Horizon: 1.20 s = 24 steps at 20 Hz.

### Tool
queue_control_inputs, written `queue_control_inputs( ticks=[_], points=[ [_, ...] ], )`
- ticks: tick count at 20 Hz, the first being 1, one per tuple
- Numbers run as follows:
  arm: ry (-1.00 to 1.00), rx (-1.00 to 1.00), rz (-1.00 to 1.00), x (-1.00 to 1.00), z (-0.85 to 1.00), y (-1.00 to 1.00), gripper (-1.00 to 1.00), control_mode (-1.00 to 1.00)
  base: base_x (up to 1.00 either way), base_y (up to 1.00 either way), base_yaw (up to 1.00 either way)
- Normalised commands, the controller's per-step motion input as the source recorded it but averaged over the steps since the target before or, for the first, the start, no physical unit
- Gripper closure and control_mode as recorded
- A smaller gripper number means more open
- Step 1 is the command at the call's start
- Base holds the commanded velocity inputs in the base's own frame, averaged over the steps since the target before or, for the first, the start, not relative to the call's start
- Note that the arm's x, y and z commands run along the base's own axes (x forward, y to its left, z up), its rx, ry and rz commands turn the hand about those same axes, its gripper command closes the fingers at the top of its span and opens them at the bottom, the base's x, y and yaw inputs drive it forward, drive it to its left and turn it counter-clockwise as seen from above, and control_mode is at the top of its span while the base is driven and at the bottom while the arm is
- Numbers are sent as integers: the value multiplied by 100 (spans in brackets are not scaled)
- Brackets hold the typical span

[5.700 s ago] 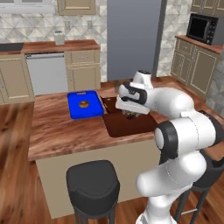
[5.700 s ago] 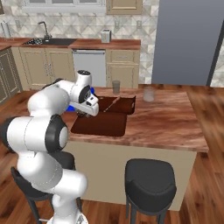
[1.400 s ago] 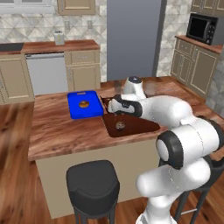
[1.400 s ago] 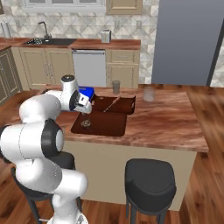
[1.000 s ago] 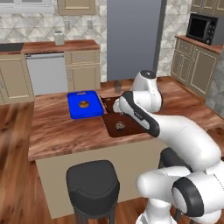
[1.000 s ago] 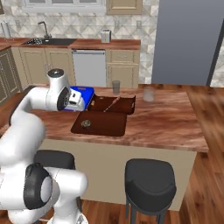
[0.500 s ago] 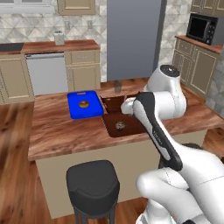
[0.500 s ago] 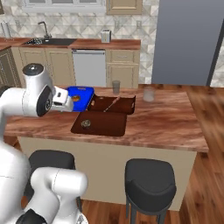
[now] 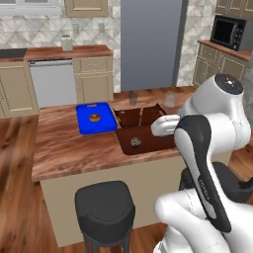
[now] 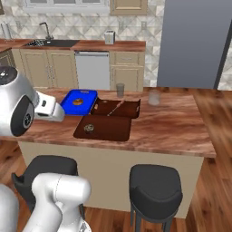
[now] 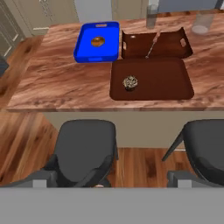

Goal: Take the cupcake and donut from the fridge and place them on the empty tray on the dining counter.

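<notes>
Left base view: cupcake sits on the tray, near its left end. Tray lies at the counter front edge, just right of a blue tray holding a brown pastry. Fridge behind, doors shut. The arm covers the tray's right part.

Right base view: whole tray shown unobstructed; cupcake at its left end. A second brown tray with a utensil lies just behind it. Two glasses further back.

Hand view: looks down from well above and off the counter edge onto two stools. Cupcake small, dark brown, greyish top, left of tray centre, well apart from the gripper. Gripper jaws spread wide, holding nothing.
</notes>
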Motion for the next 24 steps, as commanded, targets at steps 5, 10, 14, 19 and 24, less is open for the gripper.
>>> queue_control_inputs(
  ticks=[5, 10, 14, 19, 24],
  points=[
    [-1, 0, 0, -79, 66, -10, -100, -100, 0, 0, 0],
    [0, 0, 0, -23, 19, 0, -100, 100, -46, 0, 0],
    [0, 0, 0, 0, 0, 0, -100, 100, -3, 66, 0],
    [0, 0, 0, 0, 0, 0, -100, 100, 41, 100, 16],
    [0, 0, 0, 0, 0, 0, -100, 100, 4, 72, 82]
  ],
)
